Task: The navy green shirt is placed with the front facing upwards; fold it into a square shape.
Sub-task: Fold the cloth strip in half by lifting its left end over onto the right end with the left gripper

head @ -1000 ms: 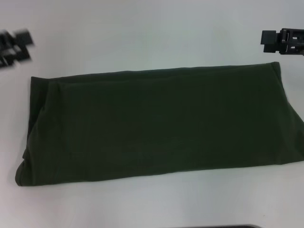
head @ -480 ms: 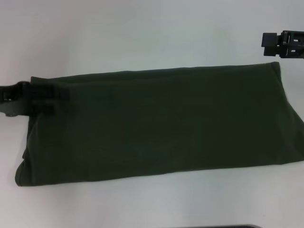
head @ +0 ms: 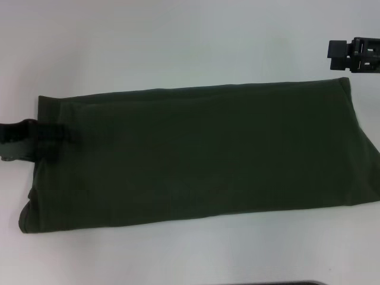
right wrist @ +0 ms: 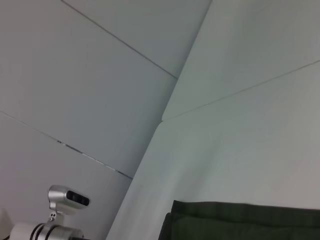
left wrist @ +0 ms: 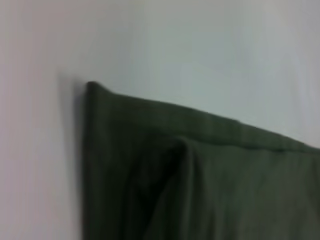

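The navy green shirt (head: 202, 154) lies on the white table (head: 178, 41) as a long folded band running left to right, plain side up, with no lettering or collar showing. My left gripper (head: 66, 140) is low over the band's left end, reaching in from the left edge. The left wrist view shows that end's far corner (left wrist: 200, 175) with a soft crease in the cloth. Just beyond the band's far right corner, my right gripper (head: 333, 51) hangs off the cloth. The right wrist view shows only a strip of the shirt (right wrist: 240, 220).
Bare white tabletop surrounds the shirt in front and behind. A dark object (head: 273, 283) peeks in at the near edge of the table. A silver camera-like device (right wrist: 65, 197) stands past the table's edge in the right wrist view.
My left gripper has come from beyond the shirt's far left corner down onto its left end, then slid slightly nearer. The right gripper and the shirt have not moved.
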Motion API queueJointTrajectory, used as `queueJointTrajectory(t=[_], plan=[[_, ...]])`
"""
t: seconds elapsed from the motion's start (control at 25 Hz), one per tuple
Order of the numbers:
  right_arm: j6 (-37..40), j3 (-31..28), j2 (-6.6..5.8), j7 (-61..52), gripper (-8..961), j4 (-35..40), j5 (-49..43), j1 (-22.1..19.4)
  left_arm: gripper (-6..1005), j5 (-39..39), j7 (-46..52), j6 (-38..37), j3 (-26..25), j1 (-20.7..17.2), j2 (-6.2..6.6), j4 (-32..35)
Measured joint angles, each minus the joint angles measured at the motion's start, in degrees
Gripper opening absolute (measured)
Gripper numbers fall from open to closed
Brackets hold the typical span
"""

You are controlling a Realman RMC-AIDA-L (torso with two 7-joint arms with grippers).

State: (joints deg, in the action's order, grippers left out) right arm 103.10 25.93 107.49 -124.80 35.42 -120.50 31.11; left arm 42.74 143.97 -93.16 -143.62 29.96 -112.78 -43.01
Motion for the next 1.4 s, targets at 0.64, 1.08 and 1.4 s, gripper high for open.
queueJointTrajectory(t=[0.64,1.08,1.4], plan=[[0.0,0.0,-0.01,-0.1,912,-0.4,0.0,-0.1,899,-3.4,1.6,4.5,0.0,0.5,-0.25,0.5],[0.3,0.0,-0.26,-0.7,913,-0.1,0.0,-0.1,898,-3.6,4.4,-1.2,-1.6,-0.6,0.76,-6.7],[-0.4,0.1,-0.37,-0.6,913,0.0,0.0,-0.1,898,-6.1,7.9,-4.4,-0.3,1.0,3.10,-5.6]])
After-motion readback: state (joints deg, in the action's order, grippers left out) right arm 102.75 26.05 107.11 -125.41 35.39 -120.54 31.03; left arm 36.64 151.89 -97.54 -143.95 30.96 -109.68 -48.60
